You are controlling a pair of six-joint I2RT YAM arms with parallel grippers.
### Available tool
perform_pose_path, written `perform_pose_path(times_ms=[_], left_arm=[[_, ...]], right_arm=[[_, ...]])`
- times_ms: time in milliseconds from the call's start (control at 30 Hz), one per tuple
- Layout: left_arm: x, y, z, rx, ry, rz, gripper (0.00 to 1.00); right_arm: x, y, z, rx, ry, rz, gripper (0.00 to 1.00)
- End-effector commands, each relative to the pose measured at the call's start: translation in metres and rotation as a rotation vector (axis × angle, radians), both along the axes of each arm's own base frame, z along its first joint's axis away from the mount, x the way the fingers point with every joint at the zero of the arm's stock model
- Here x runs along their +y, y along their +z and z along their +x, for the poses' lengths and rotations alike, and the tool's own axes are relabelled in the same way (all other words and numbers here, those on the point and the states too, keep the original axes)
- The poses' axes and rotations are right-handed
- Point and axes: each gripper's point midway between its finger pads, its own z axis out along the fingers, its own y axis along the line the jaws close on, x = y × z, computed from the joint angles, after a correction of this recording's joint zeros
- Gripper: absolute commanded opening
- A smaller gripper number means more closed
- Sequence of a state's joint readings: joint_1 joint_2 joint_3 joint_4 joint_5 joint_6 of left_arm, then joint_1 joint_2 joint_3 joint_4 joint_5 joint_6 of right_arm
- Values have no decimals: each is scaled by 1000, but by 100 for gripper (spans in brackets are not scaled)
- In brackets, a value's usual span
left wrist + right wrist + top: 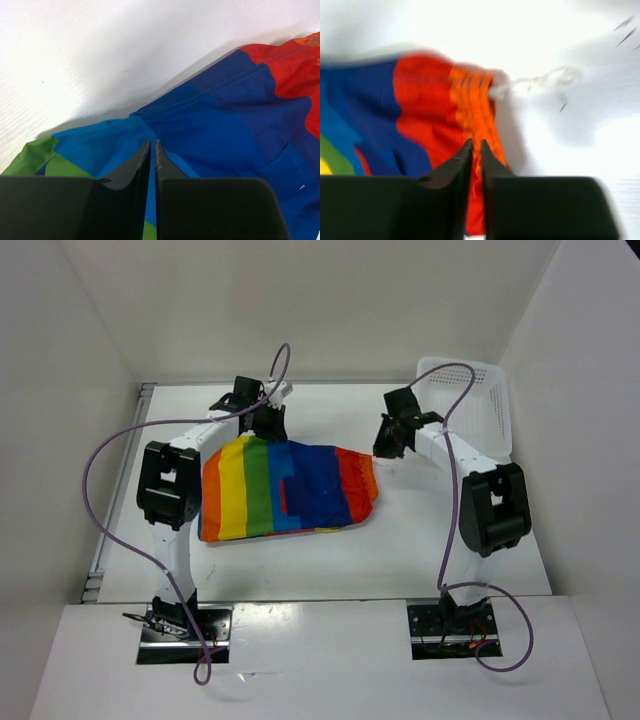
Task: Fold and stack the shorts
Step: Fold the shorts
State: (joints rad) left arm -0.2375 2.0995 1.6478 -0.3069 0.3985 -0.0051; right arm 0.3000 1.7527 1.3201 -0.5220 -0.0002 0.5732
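Shows shorts lying lengthwise toward basket, orange waistband nearest it; left gripper and right gripper well apart over cloth.

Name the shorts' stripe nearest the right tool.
The orange stripe beside the white drawstring, under the right tool; the other orange stripe lies at the shorts' far end.

I am looking down past the left gripper, and its dark fingers are sitting almost together, with only a thin slit showing between them. The tips are pointing over the blue band of the shorts; I cannot tell whether they are pinching cloth. The stripes are running from green at lower left through blue to red and orange at upper right. The white table is filling the space beyond.
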Motion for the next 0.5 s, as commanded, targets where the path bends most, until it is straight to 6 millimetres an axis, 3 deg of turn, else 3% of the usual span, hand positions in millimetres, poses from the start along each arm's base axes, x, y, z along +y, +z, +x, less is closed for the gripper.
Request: perform_pose_path(times_ms=[0, 33, 133, 233, 333, 433, 467], left_arm=[[0, 36, -1, -70, -16, -36, 13], [3, 36, 0, -69, -14, -42, 13], [3, 38, -3, -67, -20, -48, 13], [3, 38, -6, -66, -20, -48, 13], [4, 39, -8, -66, -20, -48, 13], [4, 36, -9, -63, -20, -47, 13], [4, 40, -9, -72, -20, -49, 13]], right_arm=[[-38, 4, 43, -31, -174, -94, 11], [-45, 13, 55, -36, -198, -108, 9], [-78, 11, 73, -23, -316, -197, 3], [-109, 12, 79, -17, -410, -250, 2], [-136, 5, 73, 20, -466, -311, 2], [-150, -8, 60, 61, -498, -353, 2], [-153, 8, 67, 1, -518, -329, 2]])
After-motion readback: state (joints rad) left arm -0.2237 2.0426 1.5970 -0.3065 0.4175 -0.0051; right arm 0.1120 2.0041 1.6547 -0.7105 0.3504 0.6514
